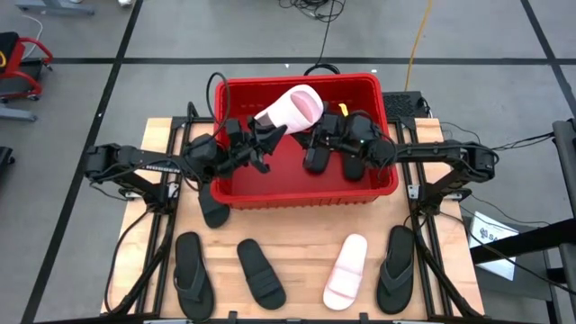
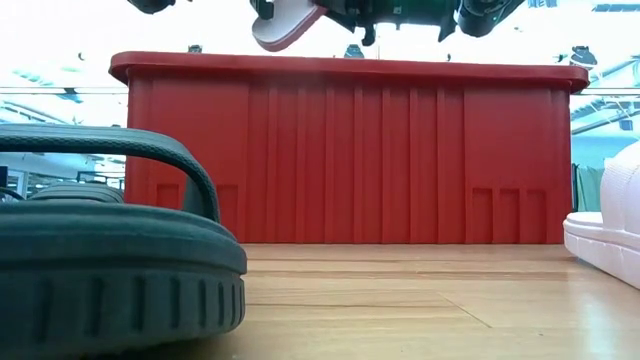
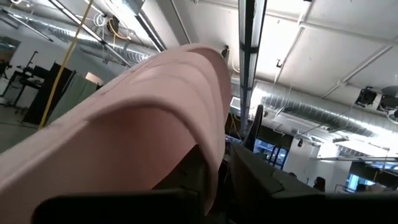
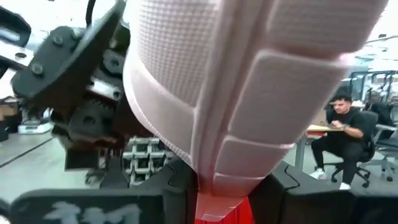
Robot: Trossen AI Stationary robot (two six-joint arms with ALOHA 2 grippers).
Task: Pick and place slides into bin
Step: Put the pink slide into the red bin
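Note:
A pale pink-white slide (image 1: 290, 108) hangs tilted above the red bin (image 1: 301, 200), between my two grippers; in the low view the pale slide (image 2: 285, 25) is above the bin's rim (image 2: 340, 68). My left gripper (image 1: 267, 135) is at the slide's left end, its fingers slightly apart around the slide's edge (image 3: 214, 155). My right gripper (image 1: 317, 133) is shut on the slide from the other side. Other slides lie flat on the table in front of the bin. My left gripper has the slide's edge (image 3: 211, 171) standing between its fingers, with a dark gap on one side. I cannot tell whether the other finger still touches the slide. My right gripper pinches the slide's ribbed edge (image 4: 214, 177) between its two fingers, coming from the table's right and slanting upward. The slide rises tilted beyond the fingers, clear of the bin.
On the table lie a black flip-flop (image 1: 192, 270), a black slide (image 1: 261, 273), a pink-white slide (image 1: 346, 270) and another flip-flop (image 1: 398, 268); one black slide (image 1: 213, 207) lies by the bin's left corner. Dark slides (image 1: 315, 160) show inside the bin. A person (image 4: 342, 137) sits beyond the table.

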